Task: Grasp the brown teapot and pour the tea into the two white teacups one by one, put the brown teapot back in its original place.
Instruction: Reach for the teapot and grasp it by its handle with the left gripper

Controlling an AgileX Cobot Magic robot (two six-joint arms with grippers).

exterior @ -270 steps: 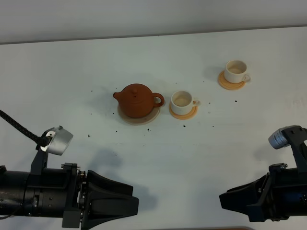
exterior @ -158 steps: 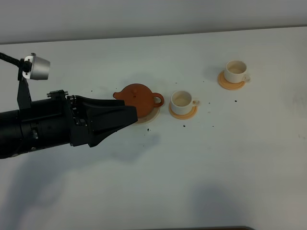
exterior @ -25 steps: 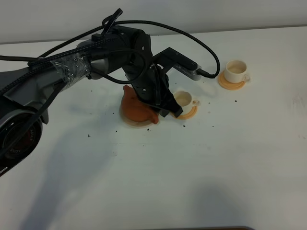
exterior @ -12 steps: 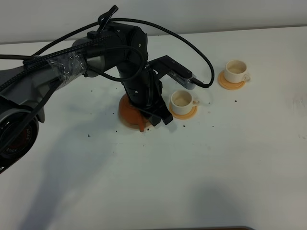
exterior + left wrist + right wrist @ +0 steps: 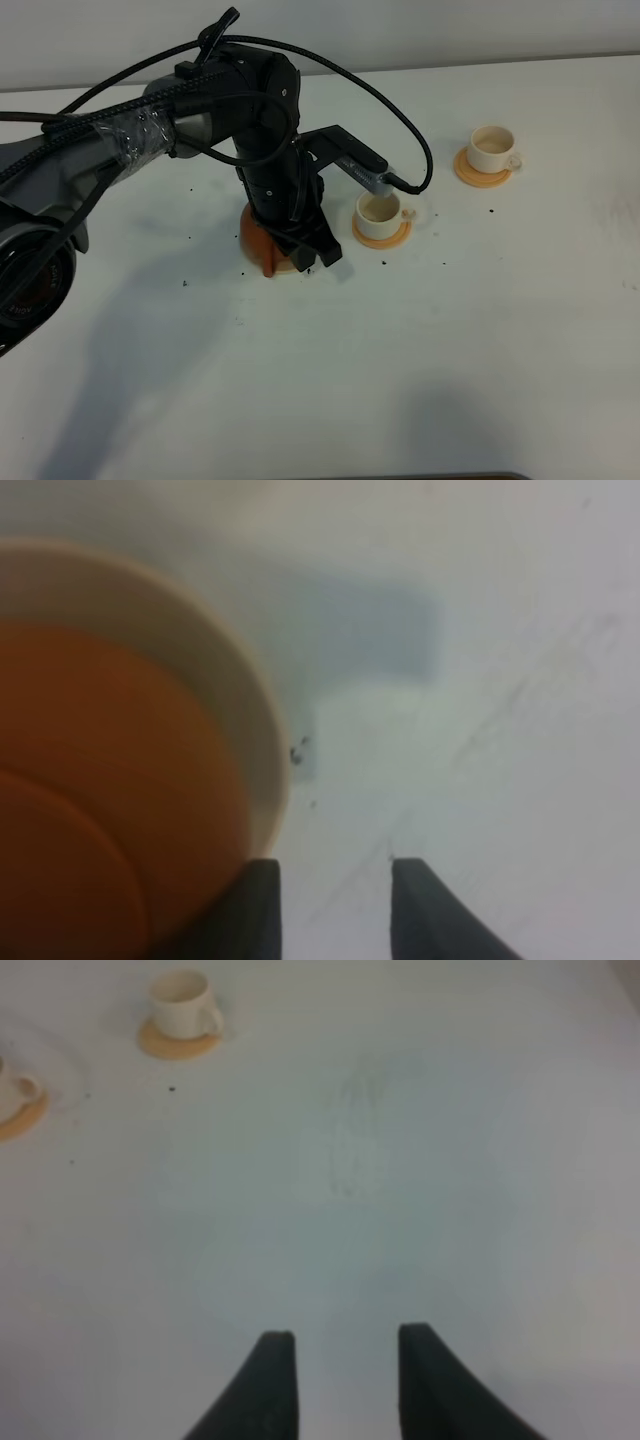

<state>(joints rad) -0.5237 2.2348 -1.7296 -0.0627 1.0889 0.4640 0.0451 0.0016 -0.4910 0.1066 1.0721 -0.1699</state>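
The left gripper (image 5: 335, 878) hangs low over the brown teapot (image 5: 254, 238), left of centre in the overhead view. Its jaws are closed on the pot. The pot is held above its pale beige coaster (image 5: 262, 750). One white teacup (image 5: 378, 208) stands just right of the pot and the second teacup (image 5: 490, 146) at upper right, each on an orange-tan coaster (image 5: 388, 238). The right gripper (image 5: 347, 1348), jaws apart, holds nothing.
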